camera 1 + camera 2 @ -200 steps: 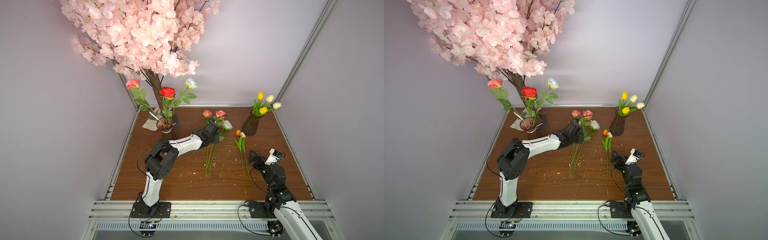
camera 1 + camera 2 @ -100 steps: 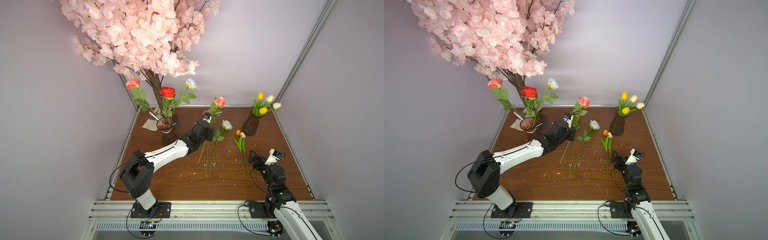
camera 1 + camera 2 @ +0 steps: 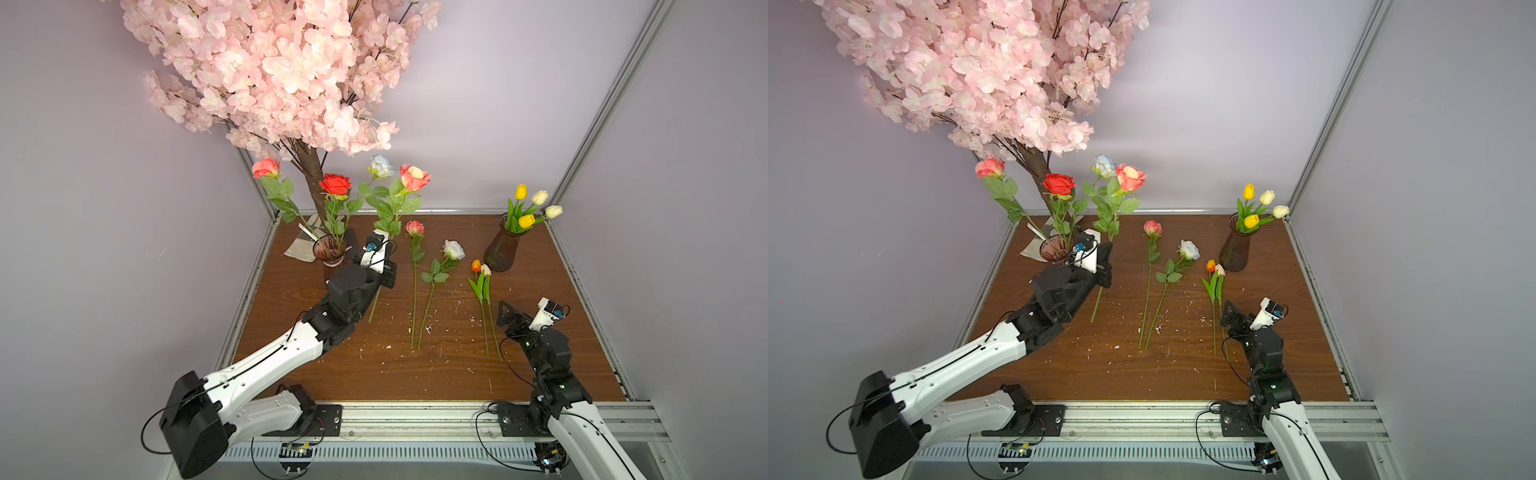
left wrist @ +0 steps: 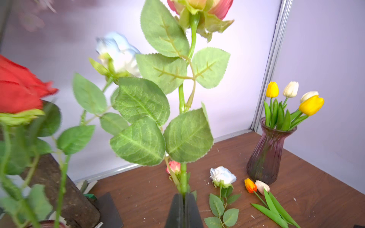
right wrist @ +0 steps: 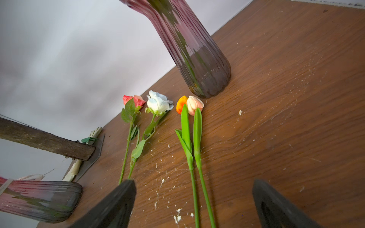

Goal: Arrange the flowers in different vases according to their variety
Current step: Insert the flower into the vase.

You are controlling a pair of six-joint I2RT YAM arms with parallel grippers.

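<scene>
My left gripper (image 3: pixel 387 248) (image 4: pixel 183 195) is shut on the stem of a pink-coral rose (image 3: pixel 414 177) (image 4: pixel 183 177) and holds it upright, just right of the left vase (image 3: pixel 330 253). That vase holds a pink rose (image 3: pixel 266 167), a red rose (image 3: pixel 335 184) and a white rose (image 3: pixel 381 166). The right vase (image 3: pixel 503 249) (image 5: pixel 193 55) holds yellow and cream tulips (image 3: pixel 525 220). A small pink rose (image 3: pixel 414 227), a white rose (image 3: pixel 453 249), an orange tulip (image 3: pixel 476 265) and a pale pink tulip (image 3: pixel 485 270) lie on the table. My right gripper (image 3: pixel 509 316) (image 5: pixel 192 181) is open low over the tulip stems.
The blossom tree's trunk (image 3: pixel 311 183) stands behind the left vase on a dark plate, with its pink crown overhanging the back left. Metal rails (image 3: pixel 582 291) edge the wooden table (image 3: pixel 374 374). White crumbs are scattered on the wood.
My left gripper has lifted the pink-coral rose off the table, turned it upright and carried it left toward the left vase. The right arm has not moved.
</scene>
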